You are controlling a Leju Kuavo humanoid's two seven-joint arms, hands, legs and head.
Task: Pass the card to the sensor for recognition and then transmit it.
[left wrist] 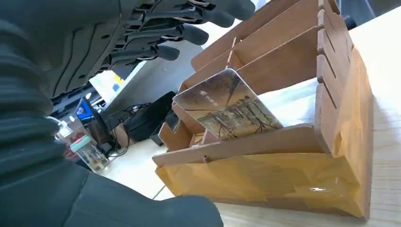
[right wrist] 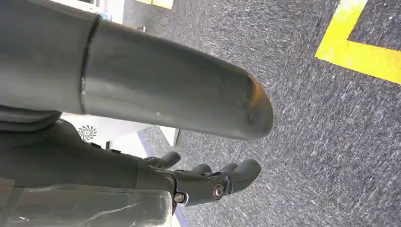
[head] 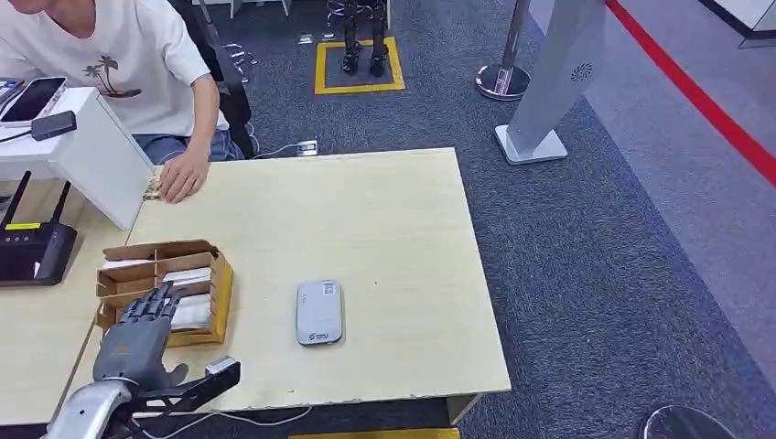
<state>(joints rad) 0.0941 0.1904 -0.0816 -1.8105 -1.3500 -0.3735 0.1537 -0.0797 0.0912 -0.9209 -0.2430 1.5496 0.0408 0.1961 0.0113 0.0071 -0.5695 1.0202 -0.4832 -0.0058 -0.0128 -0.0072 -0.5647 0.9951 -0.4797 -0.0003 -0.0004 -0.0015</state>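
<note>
A wooden slotted card holder (head: 165,288) stands on the light wooden table (head: 384,229) at the near left. White cards lie in it, and a picture card (left wrist: 227,109) leans in its front slot. My left hand (head: 137,334) hovers just in front of the holder with fingers spread, holding nothing. The fingertips (left wrist: 189,33) reach over the holder's front and middle slots. A grey flat sensor device (head: 319,312) lies on the table to the right of the holder. My right hand (right wrist: 208,182) hangs beside my body over the carpet, fingers loosely extended and empty.
A person in a white shirt sits at the far left, one hand (head: 181,174) resting on the table's far edge. A white box (head: 87,155) and a black router (head: 32,251) stand to the left. A grey pillar base (head: 535,142) stands beyond the table.
</note>
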